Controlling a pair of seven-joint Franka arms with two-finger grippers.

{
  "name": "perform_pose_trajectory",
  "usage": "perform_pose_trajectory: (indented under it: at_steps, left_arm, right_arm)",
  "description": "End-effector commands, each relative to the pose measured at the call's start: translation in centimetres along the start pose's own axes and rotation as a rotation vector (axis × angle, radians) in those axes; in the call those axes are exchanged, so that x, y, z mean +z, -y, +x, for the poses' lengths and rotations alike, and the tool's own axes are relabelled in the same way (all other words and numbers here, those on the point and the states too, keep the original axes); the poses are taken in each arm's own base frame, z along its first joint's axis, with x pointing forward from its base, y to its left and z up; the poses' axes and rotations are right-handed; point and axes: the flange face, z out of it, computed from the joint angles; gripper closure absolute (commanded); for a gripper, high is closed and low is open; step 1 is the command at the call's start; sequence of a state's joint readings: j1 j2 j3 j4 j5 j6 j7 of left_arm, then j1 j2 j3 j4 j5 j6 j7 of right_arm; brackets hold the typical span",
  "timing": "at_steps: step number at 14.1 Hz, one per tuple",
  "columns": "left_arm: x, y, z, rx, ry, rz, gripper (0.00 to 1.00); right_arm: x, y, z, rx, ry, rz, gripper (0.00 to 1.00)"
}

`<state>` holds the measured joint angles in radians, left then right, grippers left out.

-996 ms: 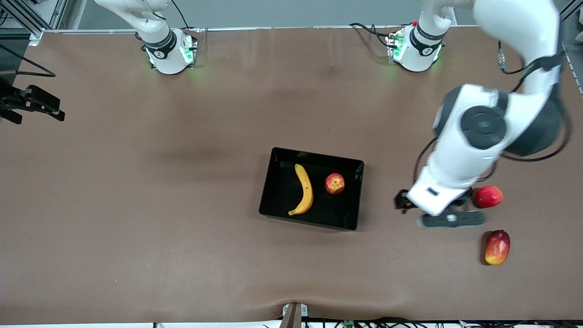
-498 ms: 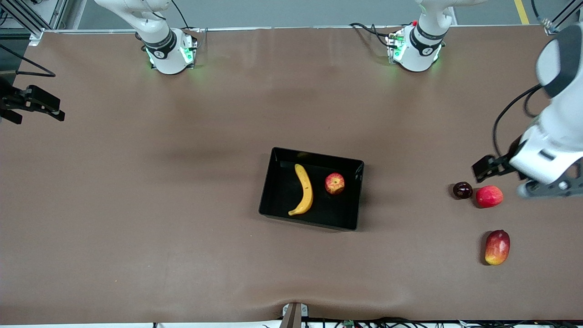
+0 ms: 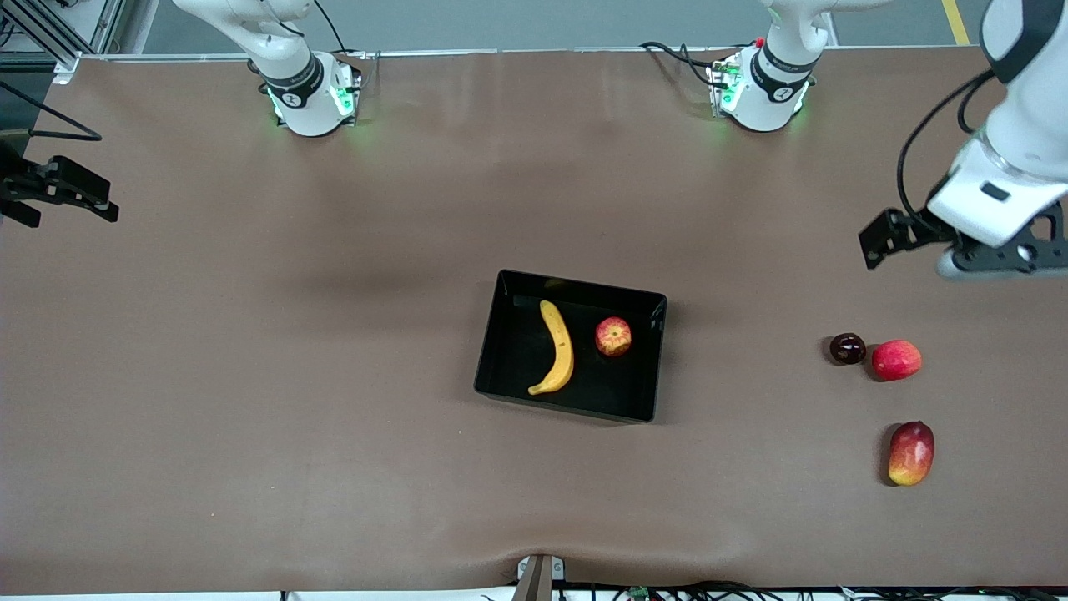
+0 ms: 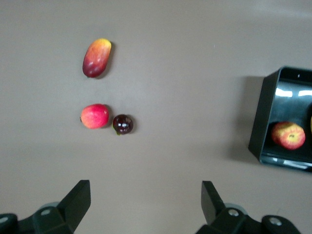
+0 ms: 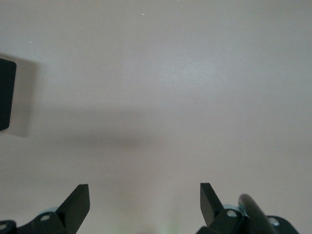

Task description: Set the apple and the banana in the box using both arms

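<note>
We've got a brown table [image 3: 250, 376] with the black box [image 3: 509, 330] sitting mid-table. Toward the left arm's end there's a dark little fruit [image 3: 848, 348] just beside a pinkish-red one [image 3: 896, 360], and a mango-ish fruit [image 3: 911, 452] nearer the front camera.
</note>
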<state>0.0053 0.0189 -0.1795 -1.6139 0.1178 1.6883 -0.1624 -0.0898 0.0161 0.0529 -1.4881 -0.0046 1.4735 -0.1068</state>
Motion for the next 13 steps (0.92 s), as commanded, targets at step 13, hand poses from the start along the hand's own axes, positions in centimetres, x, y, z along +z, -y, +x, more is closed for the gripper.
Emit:
perform_pose_trajectory:
  at_steps: [13]
  left_arm:
    - [-3.7, 1.2, -3.5, 0.036, 0.062, -0.082, 0.00]
  right_arm:
    - [-0.5, -0.1, -0.8, 0.010, -0.008, 0.016, 0.00]
